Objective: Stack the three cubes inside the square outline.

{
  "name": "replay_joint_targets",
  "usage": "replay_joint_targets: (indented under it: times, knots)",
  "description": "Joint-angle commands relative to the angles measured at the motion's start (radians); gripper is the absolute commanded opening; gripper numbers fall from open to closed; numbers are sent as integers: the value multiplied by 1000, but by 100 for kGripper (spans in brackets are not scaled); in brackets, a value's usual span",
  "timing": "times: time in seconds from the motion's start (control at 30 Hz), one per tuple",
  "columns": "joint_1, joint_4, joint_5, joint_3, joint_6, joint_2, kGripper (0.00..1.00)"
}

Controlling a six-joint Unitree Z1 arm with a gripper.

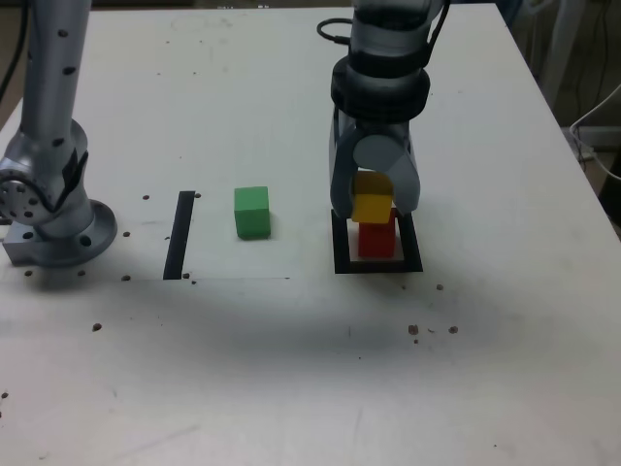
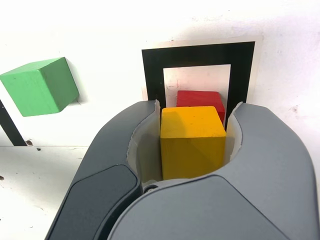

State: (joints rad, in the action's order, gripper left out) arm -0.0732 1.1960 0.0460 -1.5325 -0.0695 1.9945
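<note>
The red cube [image 1: 377,240] [image 2: 200,98] sits on the white centre of the square outline [image 1: 342,256] [image 2: 152,75]. Directly over it is the yellow cube [image 1: 372,204] [image 2: 192,140], and my gripper [image 1: 375,197] [image 2: 192,131] is shut on that yellow cube, one jaw on each side. In the exterior view the yellow cube looks to be at or just above the red cube's top; I cannot tell whether they touch. The green cube [image 1: 251,213] [image 2: 40,86] lies alone on the table, to the exterior view's left of the outline.
A straight black strip [image 1: 179,234] lies further to the exterior view's left, beyond the green cube. The arm's grey base [image 1: 53,218] stands at the table's left side. Small dark specks dot the white table [image 1: 291,369]. Cables hang past the table's right edge.
</note>
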Motion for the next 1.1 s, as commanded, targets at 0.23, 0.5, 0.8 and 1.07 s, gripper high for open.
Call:
replay_joint_targets:
  times: [0.23, 0.5, 0.8, 1.07]
  knots:
    - [-4, -24, -12, 11, 7, 6, 58]
    - [-11, -60, -12, 28, 8, 5, 92]
    - [-13, -57, -6, 41, 8, -13, 99]
    - [-14, -43, 1, 80, 11, -98, 99]
